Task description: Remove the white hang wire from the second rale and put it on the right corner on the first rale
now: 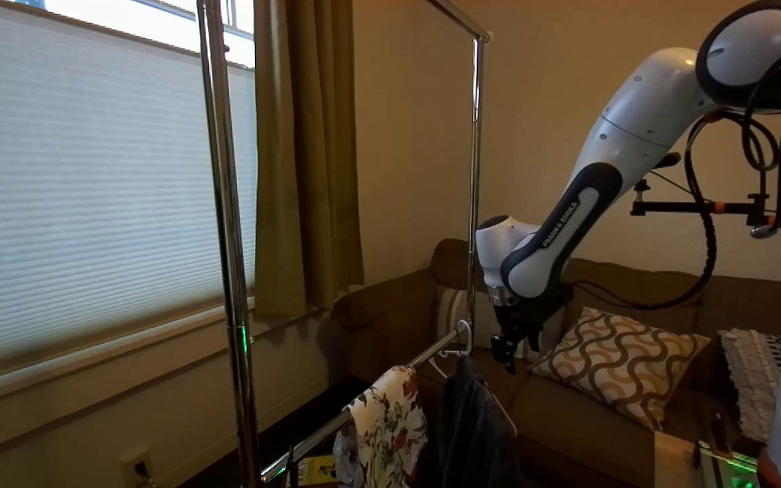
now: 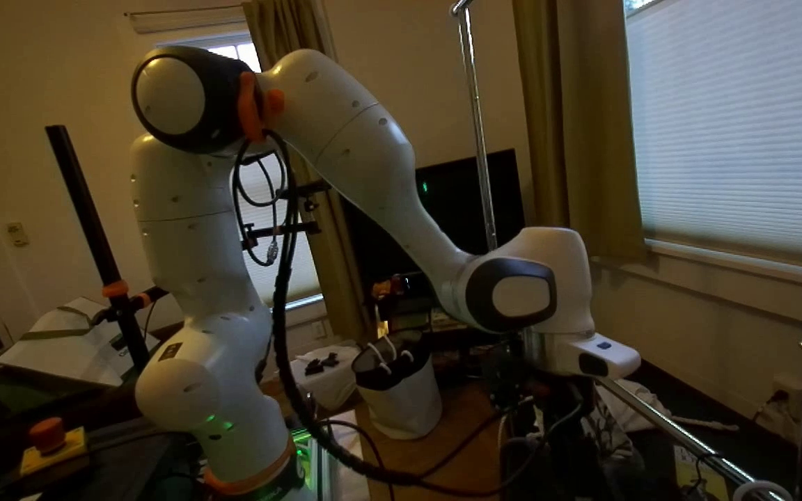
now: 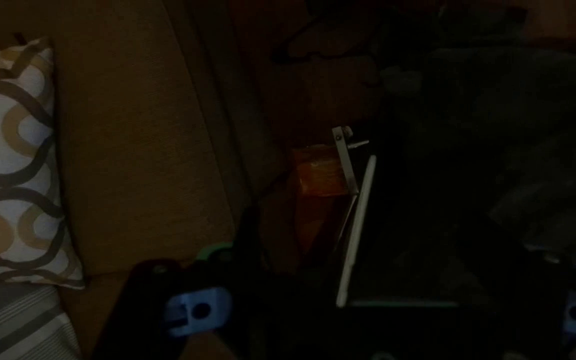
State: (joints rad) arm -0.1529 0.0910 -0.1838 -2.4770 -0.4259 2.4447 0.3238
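We see arm [image 1: 624, 146] arched high, sloping down, gripper [image 1: 521, 356] pointing floorward, jaws wide apart, gripping nothing. White hanger [image 1: 469, 337] hooked over lower rail [image 1: 432, 350], near rack upright [image 1: 475, 169].

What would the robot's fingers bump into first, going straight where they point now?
Probably the white hanger, which shows between the open fingers in the wrist view, or perhaps the dark garment; depth is unclear.
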